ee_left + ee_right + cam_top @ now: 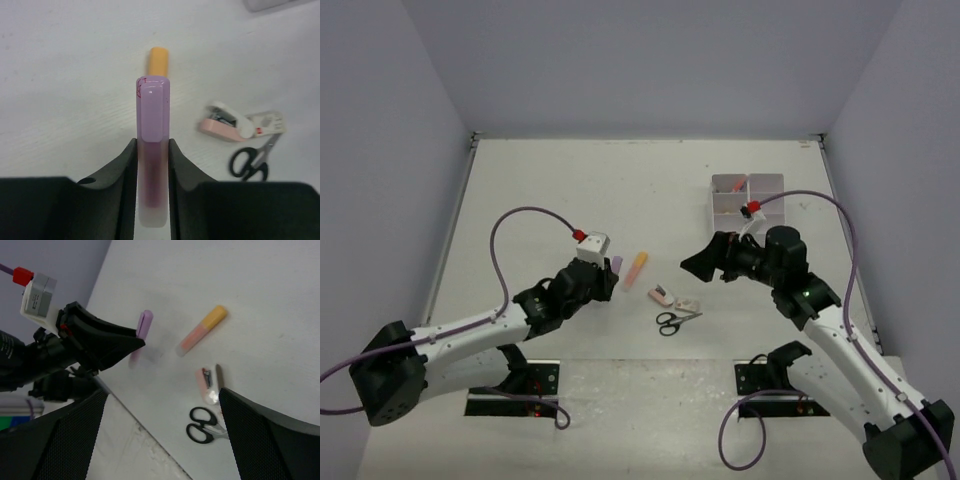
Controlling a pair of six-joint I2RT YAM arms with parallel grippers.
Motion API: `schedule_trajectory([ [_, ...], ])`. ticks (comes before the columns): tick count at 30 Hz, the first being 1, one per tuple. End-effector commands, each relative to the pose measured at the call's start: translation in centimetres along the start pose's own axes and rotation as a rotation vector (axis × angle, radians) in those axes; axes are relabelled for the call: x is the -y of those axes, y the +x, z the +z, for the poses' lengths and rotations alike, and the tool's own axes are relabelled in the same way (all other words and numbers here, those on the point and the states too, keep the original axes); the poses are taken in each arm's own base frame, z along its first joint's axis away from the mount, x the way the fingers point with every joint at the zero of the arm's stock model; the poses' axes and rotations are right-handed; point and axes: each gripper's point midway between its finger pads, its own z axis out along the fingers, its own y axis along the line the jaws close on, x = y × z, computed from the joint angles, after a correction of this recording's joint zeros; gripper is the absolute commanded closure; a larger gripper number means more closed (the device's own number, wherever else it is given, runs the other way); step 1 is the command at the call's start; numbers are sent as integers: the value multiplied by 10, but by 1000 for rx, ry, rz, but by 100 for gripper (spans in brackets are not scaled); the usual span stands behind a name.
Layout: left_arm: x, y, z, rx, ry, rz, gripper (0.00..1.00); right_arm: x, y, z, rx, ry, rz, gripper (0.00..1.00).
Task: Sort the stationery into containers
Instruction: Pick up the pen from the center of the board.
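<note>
Firmly, the left gripper (152, 145) is clamped on the lilac highlighter (152, 110), one finger on each long side. The highlighter's cap end sticks out ahead of the fingertips. Just beyond that end, in line with it, lies the orange highlighter (158, 60) on the table (570, 190). Ahead and to this gripper's right lies a pink-white piece (227, 125), with a small pale item (270, 122) touching it on its far side. The scissors (252, 162) lie just nearer than both, black handles toward the camera.

The right gripper (160, 395) stands wide open with nothing between its fingers, above the table and pointing toward the left arm. Below its opening are the scissors (200, 425) and the pink-white piece (206, 385). Farther ahead lie the orange highlighter (202, 330) and the held lilac one (145, 325). The box (747, 195) stands behind this gripper, beside its wrist on the far side. Something pink-red shows in one compartment.
</note>
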Motion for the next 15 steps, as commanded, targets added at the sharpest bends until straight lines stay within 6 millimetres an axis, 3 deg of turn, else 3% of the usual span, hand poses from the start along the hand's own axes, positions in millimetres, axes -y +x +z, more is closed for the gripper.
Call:
schedule_trajectory([
  [1,55,-52,-34,302,278,19,100,-73,-1,7,-30,-333,62,2],
  [5,74,-57,-56,395,386,30,100,-90,-1,29,-6,-275,104,8],
  [11,95,-62,-82,478,557,78,100,-110,6,53,-5,-264,135,41],
  [15,100,-60,-91,503,612,103,100,-107,18,67,-40,-203,133,40],
])
